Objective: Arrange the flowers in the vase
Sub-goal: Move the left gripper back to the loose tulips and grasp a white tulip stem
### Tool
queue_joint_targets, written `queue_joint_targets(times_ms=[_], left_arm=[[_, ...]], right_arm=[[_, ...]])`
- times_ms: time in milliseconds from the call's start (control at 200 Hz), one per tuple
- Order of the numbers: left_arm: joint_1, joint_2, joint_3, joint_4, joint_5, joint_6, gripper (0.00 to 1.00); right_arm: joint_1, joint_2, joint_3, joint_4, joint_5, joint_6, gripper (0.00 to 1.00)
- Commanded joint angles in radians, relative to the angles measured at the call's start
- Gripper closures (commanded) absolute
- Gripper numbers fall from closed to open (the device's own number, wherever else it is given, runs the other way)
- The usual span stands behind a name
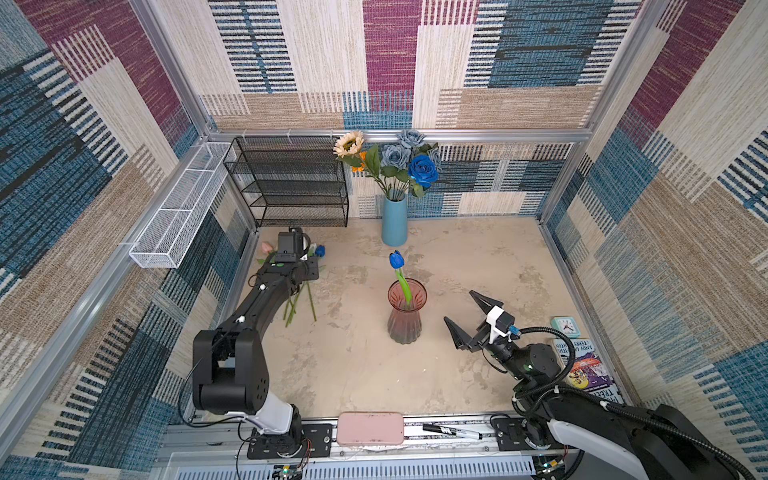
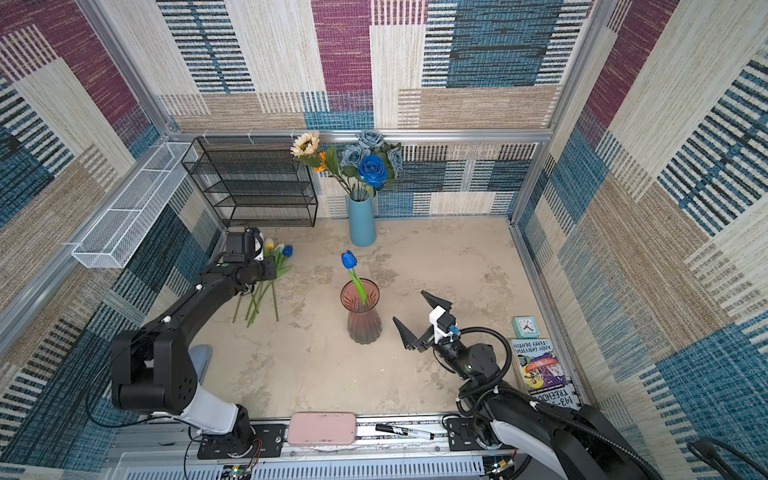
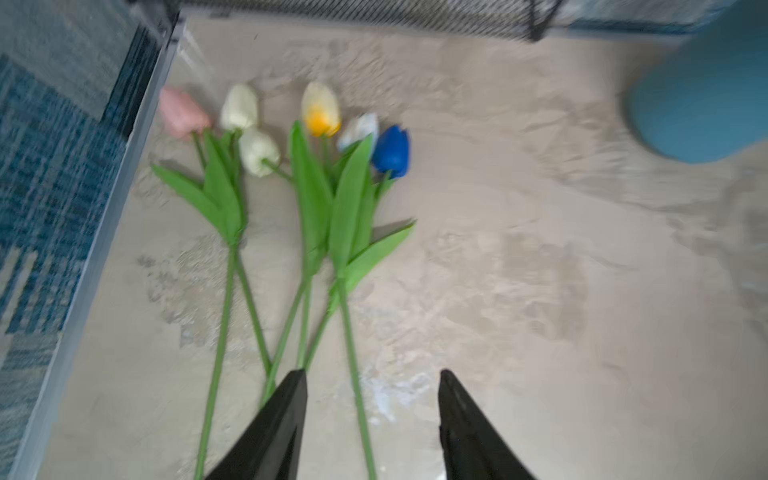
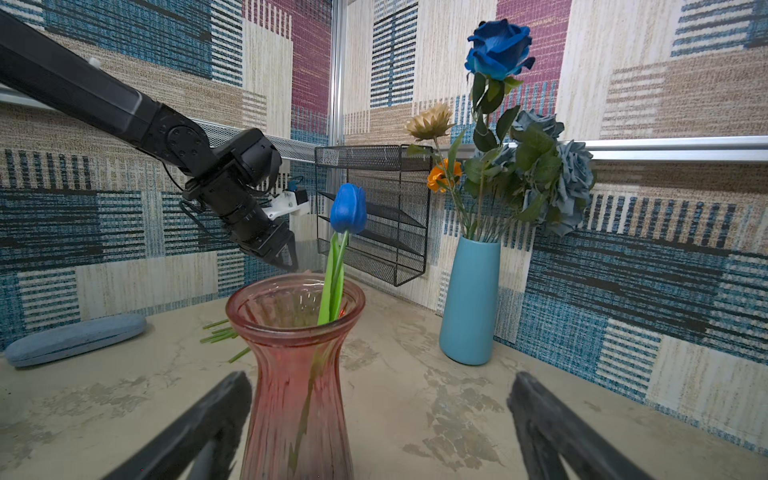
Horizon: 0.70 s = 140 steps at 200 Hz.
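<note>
A blue tulip (image 1: 397, 259) stands in the ribbed pink glass vase (image 1: 404, 322) on the desk (image 1: 478, 257); smooth-leaved tulips (image 3: 309, 195) lie flat by the left wall (image 3: 50, 166). Our left gripper (image 3: 372, 374) hangs apart above their stems, the right gripper (image 1: 458, 306) wide beside the vase.

One tulip (image 4: 348, 208) stands in the vase (image 4: 295, 374) just ahead of the right fingers (image 4: 199, 428). The loose tulips (image 3: 316, 199) lie on the tabletop (image 3: 540, 291) ahead of the left fingers (image 3: 274, 424), one stem between them.
</note>
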Motion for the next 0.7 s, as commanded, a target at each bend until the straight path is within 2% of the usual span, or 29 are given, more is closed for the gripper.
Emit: queue_joint_targets(times_ms=[0, 125, 280, 516, 696], left_arm=[[0.052, 0.079, 0.081, -0.195, -0.029, -0.023, 0.60], [0.126, 0.159, 0.161, -0.276, -0.061, -0.007, 0.59], [0.198, 0.256, 0.239, -0.330, -0.021, 0.043, 0.58], [0.211, 0.395, 0.331, -0.385, -0.030, 0.131, 0.55], [0.212, 0.471, 0.364, -0.401, -0.047, 0.145, 0.55]], right_arm=[[0.002, -0.003, 0.004, 0.022, -0.002, -0.002, 0.00], [0.002, -0.012, 0.004, 0.012, 0.002, -0.007, 0.00], [0.002, -0.015, 0.004, 0.010, 0.003, -0.009, 0.00], [0.002, 0.003, 0.005, 0.019, 0.000, -0.006, 0.00], [0.002, 0.012, 0.007, 0.024, 0.001, -0.006, 0.00]])
